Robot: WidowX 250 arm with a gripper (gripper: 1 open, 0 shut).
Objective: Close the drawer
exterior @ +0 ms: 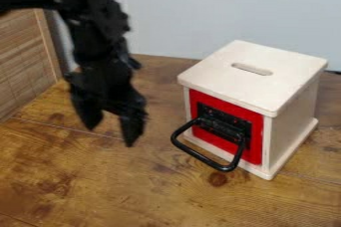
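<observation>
Black pincer [111, 131] of the robot arm, blurred, points downward at the left of the frame, its two fingers apart with a gap between their tips. It hangs over a brown wooden table [120, 196], well apart from the box. The dark arm [96, 22] enters from the upper left corner.

Right of center stands a pale wooden cube box [296, 116], turned at an angle, with a slotted top [253, 70]. The red-fronted drawer [253, 161] is set in the box's front face, which looks toward the lower left. A black panel is fixed to the red, and a large black loop handle [200, 157] juts from it toward the lower left.

Behind the table runs a whitish wall [186, 17]; at the left edge is a slatted wooden panel [24, 62].
</observation>
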